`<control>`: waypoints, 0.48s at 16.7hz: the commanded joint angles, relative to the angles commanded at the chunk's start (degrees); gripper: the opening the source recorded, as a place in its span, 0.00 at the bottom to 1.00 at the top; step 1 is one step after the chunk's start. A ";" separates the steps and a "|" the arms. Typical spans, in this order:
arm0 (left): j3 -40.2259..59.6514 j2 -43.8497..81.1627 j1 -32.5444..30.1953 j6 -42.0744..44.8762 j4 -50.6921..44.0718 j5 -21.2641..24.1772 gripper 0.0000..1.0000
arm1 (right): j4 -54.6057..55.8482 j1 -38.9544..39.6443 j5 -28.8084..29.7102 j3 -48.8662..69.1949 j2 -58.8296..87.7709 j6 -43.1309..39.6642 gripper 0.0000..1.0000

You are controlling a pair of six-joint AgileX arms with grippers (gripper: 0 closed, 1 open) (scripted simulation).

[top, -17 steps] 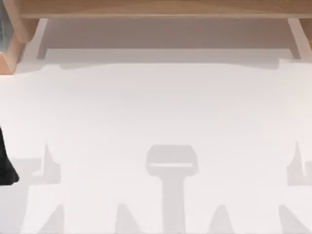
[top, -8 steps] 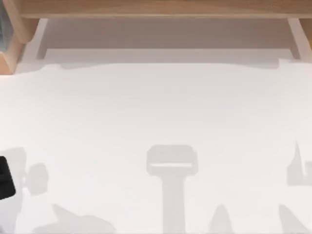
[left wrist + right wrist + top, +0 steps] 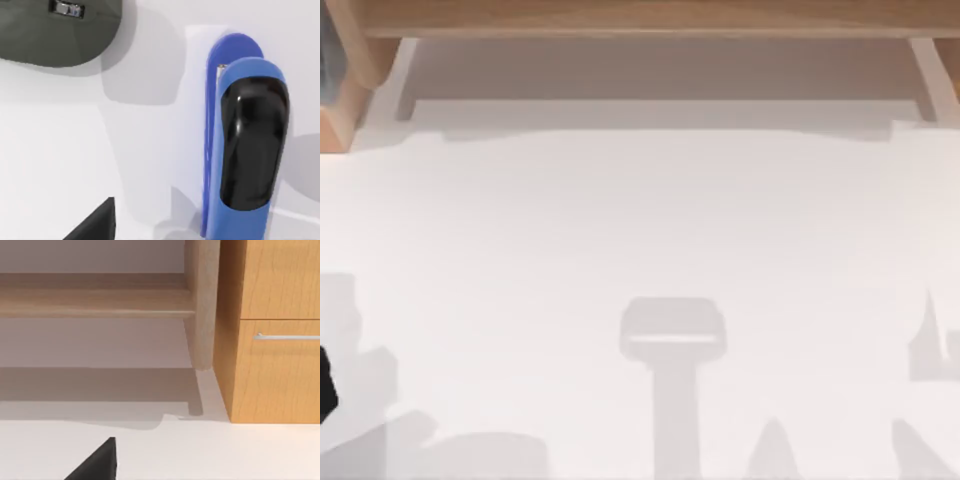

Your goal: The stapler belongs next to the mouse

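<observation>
The left arm (image 3: 325,385) hangs over the worktop's left edge; the stapler (image 3: 245,145) (blue) lies near the mouse (image 3: 55,30), ungrasped.

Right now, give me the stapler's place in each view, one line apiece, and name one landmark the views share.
Top view: the left arm sits at the left edge of the white table.
Left wrist view: the blue stapler lies on the table, apart from the grey mouse.
Right wrist view: the table in front of a wooden cabinet.
Shared landmark: the white table.
</observation>
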 joint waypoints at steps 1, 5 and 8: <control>0.79 1.29 0.22 -0.33 -0.98 -0.02 1.00 | 0.00 0.00 0.00 0.00 0.00 0.00 1.00; 1.35 2.21 0.38 -0.56 -1.66 -0.03 1.00 | 0.00 0.00 0.00 0.00 0.00 0.00 1.00; 0.47 2.56 0.25 -0.57 -0.53 -0.03 1.00 | 0.00 0.00 0.00 0.00 0.00 0.00 1.00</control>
